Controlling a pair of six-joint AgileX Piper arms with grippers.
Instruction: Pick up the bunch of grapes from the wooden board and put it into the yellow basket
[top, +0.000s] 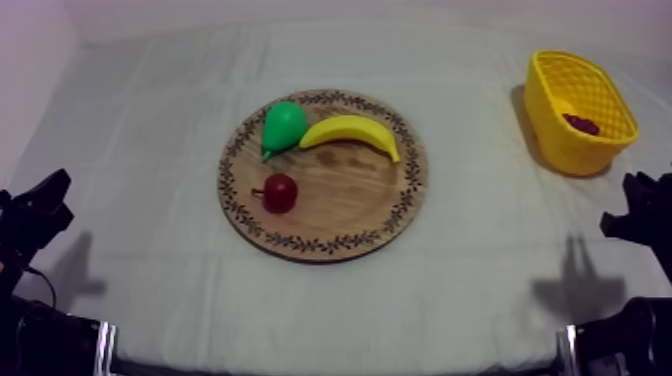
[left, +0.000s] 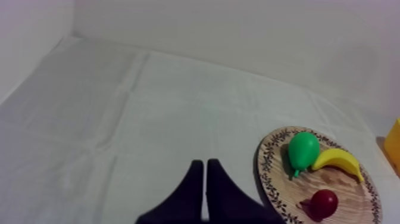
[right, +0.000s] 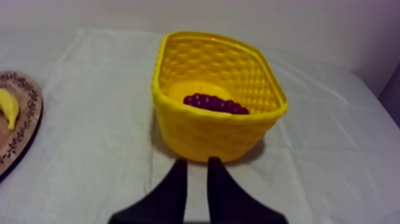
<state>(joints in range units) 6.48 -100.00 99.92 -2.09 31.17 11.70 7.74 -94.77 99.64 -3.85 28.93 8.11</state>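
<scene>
Already the bunch of grapes (right: 215, 102) lies inside the yellow basket (right: 208, 134), far right; right gripper (right: 196, 164) just near of it, slightly parted, empty; left gripper (left: 204, 165) pinched narrow, empty; a careless right-arm move could probably nudge the basket.

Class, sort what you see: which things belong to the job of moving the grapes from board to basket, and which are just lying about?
Part of the job: bunch of grapes, already inside the yellow basket; round wooden board.

Just lying about: pear, banana, small red fruit, all on the board.
</scene>
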